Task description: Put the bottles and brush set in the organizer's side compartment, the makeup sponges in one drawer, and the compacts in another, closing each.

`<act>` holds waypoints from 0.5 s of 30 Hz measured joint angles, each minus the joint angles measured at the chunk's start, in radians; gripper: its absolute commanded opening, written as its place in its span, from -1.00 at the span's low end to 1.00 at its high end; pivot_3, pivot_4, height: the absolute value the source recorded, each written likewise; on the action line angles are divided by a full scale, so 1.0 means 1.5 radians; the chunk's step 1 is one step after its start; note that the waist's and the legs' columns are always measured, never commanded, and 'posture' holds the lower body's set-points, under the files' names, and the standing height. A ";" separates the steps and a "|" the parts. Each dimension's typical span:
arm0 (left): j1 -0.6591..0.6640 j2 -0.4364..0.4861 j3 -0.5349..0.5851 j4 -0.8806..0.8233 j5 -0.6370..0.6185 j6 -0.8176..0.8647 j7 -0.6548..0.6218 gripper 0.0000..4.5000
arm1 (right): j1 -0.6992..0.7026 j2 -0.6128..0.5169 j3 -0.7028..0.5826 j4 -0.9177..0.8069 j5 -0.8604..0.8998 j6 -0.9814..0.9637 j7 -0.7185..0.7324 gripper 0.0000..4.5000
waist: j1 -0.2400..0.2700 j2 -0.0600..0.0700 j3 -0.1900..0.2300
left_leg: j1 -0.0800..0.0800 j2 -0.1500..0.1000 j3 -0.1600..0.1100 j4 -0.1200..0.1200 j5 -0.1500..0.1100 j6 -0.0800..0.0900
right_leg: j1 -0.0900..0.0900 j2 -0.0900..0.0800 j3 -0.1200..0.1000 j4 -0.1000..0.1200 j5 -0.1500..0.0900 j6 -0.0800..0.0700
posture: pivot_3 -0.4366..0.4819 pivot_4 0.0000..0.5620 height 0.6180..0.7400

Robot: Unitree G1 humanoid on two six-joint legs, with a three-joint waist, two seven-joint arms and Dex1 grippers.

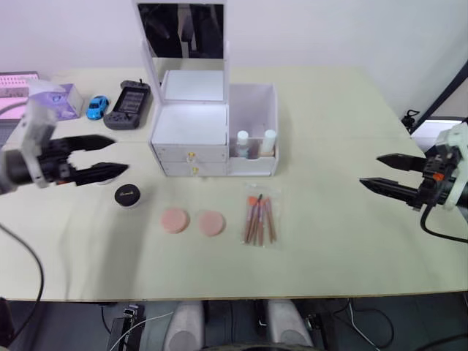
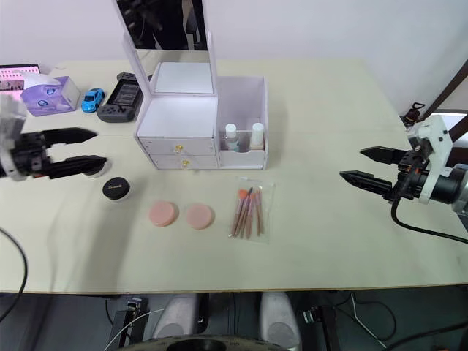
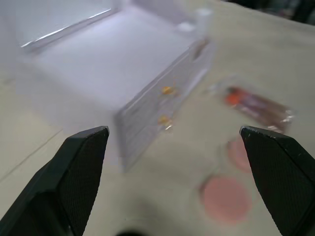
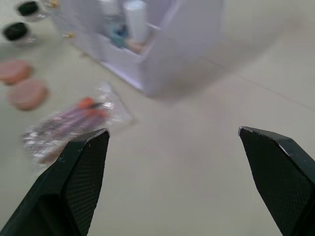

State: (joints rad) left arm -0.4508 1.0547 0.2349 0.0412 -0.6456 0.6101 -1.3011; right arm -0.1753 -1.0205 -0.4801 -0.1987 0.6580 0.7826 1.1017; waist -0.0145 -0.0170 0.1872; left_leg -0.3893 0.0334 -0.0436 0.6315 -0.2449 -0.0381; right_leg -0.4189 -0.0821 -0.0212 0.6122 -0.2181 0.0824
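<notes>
left gripper (image 1: 110, 156) open, far left above table (image 1: 329, 219) | right gripper (image 1: 370, 171) open, far right | bottles (image 1: 254, 141) in organizer (image 1: 212, 124) side | brush set (image 1: 259, 218), sponges (image 1: 193, 221) near organizer | compact (image 1: 127, 195) left

Bare bench (image 1: 344, 241) lies right of the brush set (image 1: 259, 217); the white organizer (image 1: 212, 128) with raised mirror (image 1: 181, 31) blocks the middle rear.

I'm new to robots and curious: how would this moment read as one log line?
left hand: open | right hand: open | two white bottles: in side compartment | clear-packaged brush set: on table
</notes>
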 measured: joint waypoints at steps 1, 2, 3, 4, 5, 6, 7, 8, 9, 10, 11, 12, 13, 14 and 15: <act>-0.003 -0.006 -0.023 -0.032 -0.002 0.027 0.009 1.00 | 0.000 0.002 0.000 -0.018 0.005 0.003 -0.011 0.97 | -0.002 0.000 0.000 | 0.001 0.000 0.001 0.000 0.000 0.000 | 0.000 0.000 0.001 0.000 -0.001 0.001 | -0.05 -0.47 1.00; -0.010 -0.024 -0.047 -0.061 -0.008 0.056 0.024 1.00 | -0.001 0.004 0.002 -0.037 0.009 0.009 -0.026 0.97 | -0.002 0.000 0.000 | 0.002 0.000 0.003 -0.001 0.000 0.000 | 0.000 0.000 0.003 0.001 -0.001 0.002 | -0.05 -0.47 1.00; -0.027 -0.049 -0.074 -0.090 -0.016 0.101 0.049 1.00 | -0.001 0.008 0.005 -0.061 0.016 0.026 -0.047 0.97 | 0.000 0.000 0.000 | 0.002 0.000 0.003 0.000 0.000 0.000 | 0.000 0.000 0.004 0.001 -0.001 0.002 | -0.05 -0.47 1.00; -0.053 -0.072 -0.122 -0.129 -0.027 0.164 0.081 1.00 | -0.003 0.021 0.012 -0.106 0.040 0.054 -0.074 0.97 | 0.001 -0.002 0.001 | 0.002 0.000 0.003 0.000 0.000 0.000 | 0.000 0.001 0.004 0.001 -0.001 0.002 | -0.05 -0.47 1.00; -0.070 -0.088 -0.155 -0.159 -0.037 0.208 0.101 0.89 | -0.007 0.031 0.024 -0.145 0.067 0.077 -0.093 0.99 | 0.001 -0.004 0.001 | 0.002 0.000 0.003 0.001 0.000 0.000 | 0.000 0.001 0.004 0.001 -0.001 0.002 | -0.05 -0.47 1.00; -0.095 -0.114 -0.187 -0.188 -0.053 0.262 0.123 0.73 | -0.007 0.051 0.030 -0.197 0.104 0.107 -0.125 1.00 | 0.001 -0.004 0.001 | 0.002 0.000 0.003 0.001 0.000 0.000 | 0.000 0.002 0.005 0.001 0.000 0.002 | -0.05 -0.47 1.00; -0.118 -0.140 -0.200 -0.198 -0.066 0.292 0.139 0.60 | -0.008 0.066 0.034 -0.228 0.129 0.125 -0.149 1.00 | 0.002 -0.005 0.001 | 0.001 0.000 0.003 0.001 0.000 0.000 | 0.000 0.002 0.005 0.001 0.000 0.003 | -0.05 -0.47 1.00; -0.148 -0.182 -0.204 -0.198 -0.086 0.328 0.160 0.40 | -0.008 0.078 0.041 -0.260 0.168 0.155 -0.182 1.00 | 0.002 -0.005 0.001 | 0.001 0.000 0.003 0.002 0.000 0.000 | 0.000 0.001 0.006 0.001 0.000 0.003 | -0.05 -0.47 1.00; -0.170 -0.208 -0.206 -0.198 -0.099 0.351 0.175 0.16 | -0.009 0.087 0.047 -0.278 0.201 0.181 -0.207 1.00 | 0.003 -0.006 0.002 | 0.001 -0.001 0.003 0.002 0.000 0.000 | 0.000 0.001 0.006 0.001 0.000 0.003 | -0.05 -0.47 1.00; -0.194 -0.239 -0.211 -0.193 -0.114 0.378 0.190 -0.07 | -0.011 0.098 0.054 -0.292 0.249 0.218 -0.245 1.00 | 0.002 -0.006 0.001 | 0.001 -0.001 0.004 0.003 0.000 0.000 | 0.000 0.001 0.007 0.001 0.000 0.003 | -0.05 -0.47 1.00; -0.203 -0.250 -0.218 -0.192 -0.117 0.389 0.196 -0.30 | -0.011 0.103 0.059 -0.295 0.267 0.234 -0.265 1.00 | 0.002 -0.007 0.001 | 0.001 -0.001 0.004 0.003 0.000 0.000 | 0.000 0.001 0.007 0.001 0.000 0.003 | -0.05 -0.47 1.00; -0.209 -0.264 -0.229 -0.184 -0.117 0.404 0.204 -0.53 | -0.010 0.116 0.062 -0.297 0.293 0.260 -0.306 1.00 | 0.002 -0.007 0.001 | 0.001 -0.001 0.005 0.002 0.000 0.000 | 0.000 0.001 0.008 0.000 0.000 0.003 | -0.05 -0.47 1.00; -0.214 -0.283 -0.252 -0.170 -0.113 0.418 0.215 -0.81 | -0.005 0.132 0.071 -0.295 0.322 0.293 -0.362 1.00 | 0.002 -0.007 0.001 | 0.001 -0.001 0.005 0.002 0.000 0.000 | 0.000 0.001 0.009 0.000 0.000 0.003 | -0.05 -0.47 1.00; -0.214 -0.292 -0.268 -0.165 -0.111 0.422 0.220 -0.97 | -0.001 0.141 0.080 -0.292 0.339 0.309 -0.391 1.00 | 0.001 -0.007 0.001 | 0.001 -0.001 0.005 0.002 0.000 0.000 | 0.000 0.001 0.009 0.000 0.001 0.002 | -0.05 -0.47 1.00; -0.214 -0.295 -0.294 -0.160 -0.098 0.427 0.228 -0.97 | 0.001 0.158 0.091 -0.280 0.365 0.331 -0.436 1.00 | 0.000 -0.007 0.001 | 0.001 -0.001 0.005 0.002 0.000 0.000 | -0.001 0.002 0.009 0.001 0.001 0.001 | -0.05 -0.47 1.00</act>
State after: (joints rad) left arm -0.7713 0.6116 -0.2060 -0.1995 -0.7932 1.2504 -0.9597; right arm -0.1741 -0.7840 -0.3438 -0.6192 1.2059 1.2794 0.4475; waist -0.0139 -0.0276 0.1888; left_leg -0.3880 0.0315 -0.0355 0.6347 -0.2450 -0.0378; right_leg -0.4198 -0.0797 -0.0077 0.6130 -0.2160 0.0835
